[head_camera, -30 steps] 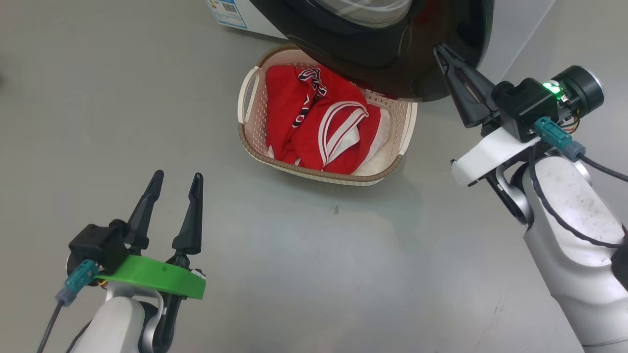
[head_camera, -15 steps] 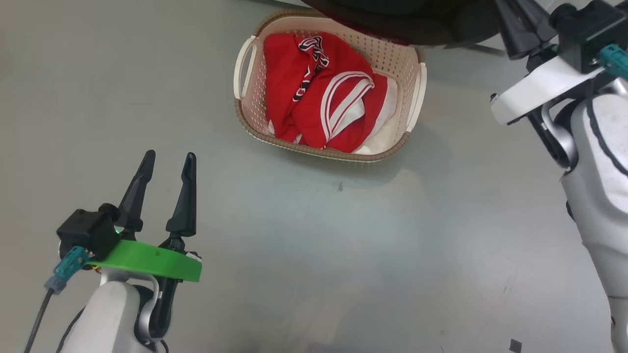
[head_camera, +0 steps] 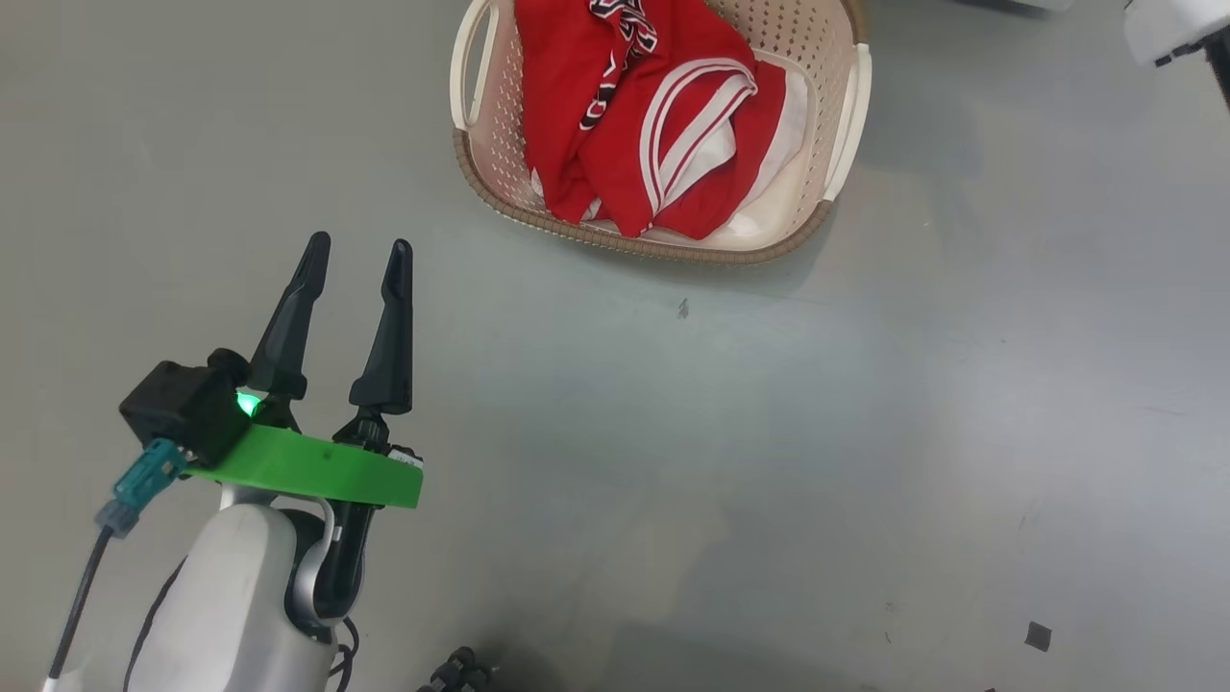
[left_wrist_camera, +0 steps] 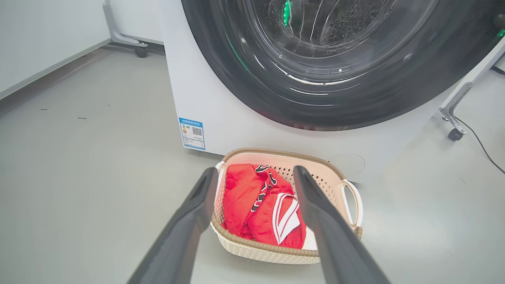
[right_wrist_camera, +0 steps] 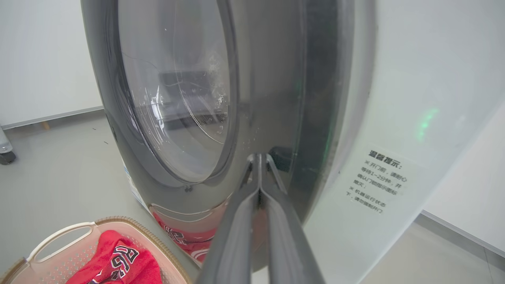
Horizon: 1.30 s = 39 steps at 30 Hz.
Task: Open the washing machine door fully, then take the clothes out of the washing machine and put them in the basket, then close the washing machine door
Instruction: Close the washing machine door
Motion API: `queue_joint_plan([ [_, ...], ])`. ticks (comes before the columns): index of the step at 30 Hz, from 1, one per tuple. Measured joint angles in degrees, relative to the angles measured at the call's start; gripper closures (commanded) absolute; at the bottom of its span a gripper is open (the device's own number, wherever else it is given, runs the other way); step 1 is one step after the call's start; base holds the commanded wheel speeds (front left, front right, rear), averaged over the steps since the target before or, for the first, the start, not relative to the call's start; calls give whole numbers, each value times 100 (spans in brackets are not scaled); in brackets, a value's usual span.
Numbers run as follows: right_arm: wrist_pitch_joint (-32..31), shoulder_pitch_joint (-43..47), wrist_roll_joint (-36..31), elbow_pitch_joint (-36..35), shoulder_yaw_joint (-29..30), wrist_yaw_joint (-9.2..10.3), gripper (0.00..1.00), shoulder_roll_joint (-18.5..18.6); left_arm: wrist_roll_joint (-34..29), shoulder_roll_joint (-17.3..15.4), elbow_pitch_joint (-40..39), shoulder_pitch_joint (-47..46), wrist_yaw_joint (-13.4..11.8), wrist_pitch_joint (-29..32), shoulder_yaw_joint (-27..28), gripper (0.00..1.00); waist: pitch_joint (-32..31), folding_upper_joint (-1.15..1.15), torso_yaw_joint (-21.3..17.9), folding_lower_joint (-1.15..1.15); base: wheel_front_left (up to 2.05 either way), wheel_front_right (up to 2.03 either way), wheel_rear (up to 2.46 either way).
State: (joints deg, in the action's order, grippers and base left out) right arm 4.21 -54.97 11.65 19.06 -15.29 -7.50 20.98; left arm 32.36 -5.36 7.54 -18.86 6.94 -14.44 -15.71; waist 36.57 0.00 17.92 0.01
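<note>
The camera has tipped down, so the basket (head_camera: 673, 252) holding the clothes (head_camera: 596, 125) sits higher now. The left gripper (head_camera: 358, 245) stays wide open, empty. The right gripper (right_wrist_camera: 259, 157), shut, is at the door (right_wrist_camera: 173, 102) edge.

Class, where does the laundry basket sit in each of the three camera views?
Head view: basket at top centre, far end cut by the top edge.
Left wrist view: basket at lower centre, on the floor before the washing machine.
Right wrist view: basket in the bottom left corner, partly cut off.
Shared landmark: the red jersey lying in it.
</note>
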Motion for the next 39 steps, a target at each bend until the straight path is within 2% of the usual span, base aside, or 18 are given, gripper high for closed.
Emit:
queue_joint_plan([
  [14,-54,-884,-299,334,-101,18,100,245,126,121,76,-183,0,0,-19,0,384,0,232,0,0,0,0],
  [18,15,-949,-203,460,119,158,100,79,134,134,97,-225,0,0,-27,0,408,0,260,0,0,0,0],
  [30,160,-1151,-153,827,32,154,100,-25,134,142,137,-280,0,0,-57,0,413,0,240,0,0,0,0],
  [36,528,-1084,-153,1152,7,168,100,-92,114,142,297,-343,1,0,-60,0,284,0,198,0,0,0,0],
  [39,770,-771,-153,1288,12,240,100,-99,112,142,402,-347,1,0,-67,0,145,0,173,0,0,0,0],
])
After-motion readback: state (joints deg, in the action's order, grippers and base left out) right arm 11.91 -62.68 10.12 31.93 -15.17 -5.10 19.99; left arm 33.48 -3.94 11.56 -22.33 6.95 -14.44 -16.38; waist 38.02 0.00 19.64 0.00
